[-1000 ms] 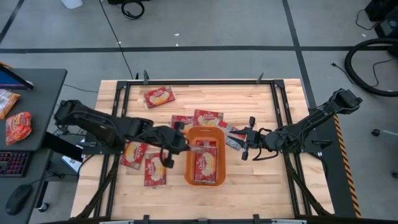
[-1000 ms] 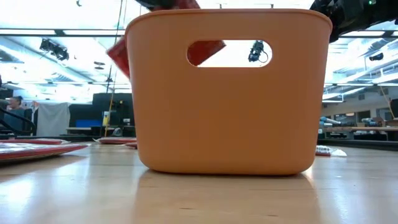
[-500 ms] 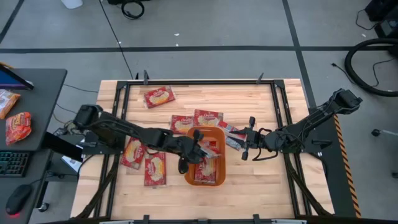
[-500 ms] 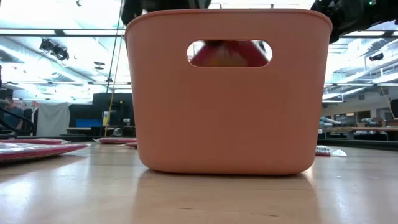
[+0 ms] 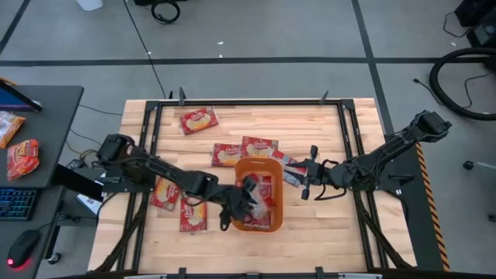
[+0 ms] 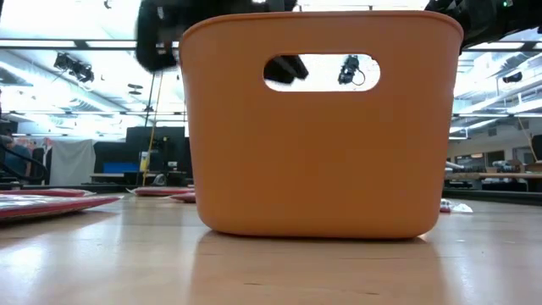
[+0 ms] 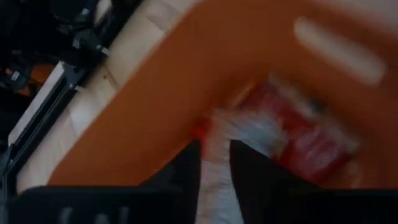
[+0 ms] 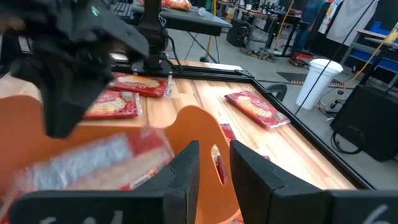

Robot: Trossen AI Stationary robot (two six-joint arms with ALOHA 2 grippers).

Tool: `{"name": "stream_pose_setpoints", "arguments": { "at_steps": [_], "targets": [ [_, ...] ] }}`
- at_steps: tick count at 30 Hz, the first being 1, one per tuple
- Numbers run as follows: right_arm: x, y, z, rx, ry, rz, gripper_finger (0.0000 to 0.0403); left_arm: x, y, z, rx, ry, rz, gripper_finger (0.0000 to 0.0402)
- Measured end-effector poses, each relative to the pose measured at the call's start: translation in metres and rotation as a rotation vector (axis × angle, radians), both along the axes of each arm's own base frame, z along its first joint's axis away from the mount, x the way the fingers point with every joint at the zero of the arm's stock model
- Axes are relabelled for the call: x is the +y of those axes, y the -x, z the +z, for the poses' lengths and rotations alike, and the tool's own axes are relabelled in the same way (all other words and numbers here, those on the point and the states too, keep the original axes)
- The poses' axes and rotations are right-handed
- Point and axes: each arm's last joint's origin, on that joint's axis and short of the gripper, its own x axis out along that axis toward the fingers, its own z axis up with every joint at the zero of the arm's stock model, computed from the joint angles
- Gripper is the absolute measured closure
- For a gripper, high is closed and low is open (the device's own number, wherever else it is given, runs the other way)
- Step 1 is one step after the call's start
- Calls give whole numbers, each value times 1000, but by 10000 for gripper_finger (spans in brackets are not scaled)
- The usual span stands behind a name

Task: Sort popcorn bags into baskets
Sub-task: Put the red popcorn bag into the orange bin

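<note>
Two bags lie nearest you on the worktop, left of the basket: one (image 5: 194, 212) toward the near edge, one (image 5: 167, 192) just beyond it, touching or nearly so.

The orange basket (image 5: 257, 160) sits around the middle of the worktop, a little toward the near edge. It already holds red bags (image 5: 267, 215).

The left gripper (image 5: 249, 198) is down inside the basket, over its left half. The left wrist view shows a blurred red and white bag (image 7: 292, 134) lying between and past the fingers (image 7: 249, 168). They are opening to let it go.

The right gripper (image 5: 304, 180) hangs just off the basket's right side, above the worktop. Its fingers (image 8: 183, 165) stand slightly apart, with nothing between them.

One bag lies between that gripper and the basket wall.

Two more bags (image 5: 227, 153) (image 5: 260, 146) lie side by side against the basket's far end.

One bag (image 5: 199, 120) lies alone near the far left corner.
</note>
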Motion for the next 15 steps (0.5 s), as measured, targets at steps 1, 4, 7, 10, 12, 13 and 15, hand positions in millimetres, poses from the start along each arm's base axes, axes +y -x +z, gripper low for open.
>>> {"name": "stream_pose_setpoints", "arguments": {
  "at_steps": [1,4,7,10,12,13,15],
  "targets": [
    [0,0,0,2,-1,0,309,-3,3,4,-4,26,16,292],
    [0,0,0,4,-3,11,309,-10,16,14,28,98,91,262],
    [1,0,0,6,-5,22,309,-11,33,27,72,196,212,247],
    [1,0,-1,6,-5,22,309,-8,52,36,159,354,393,246],
    [1,0,-1,6,-5,22,309,-6,66,38,251,465,536,249],
    [1,0,-1,5,-5,21,309,-4,74,38,305,507,608,250],
    [1,0,-1,6,-4,22,309,-3,87,35,404,571,760,252]
  ]
}}
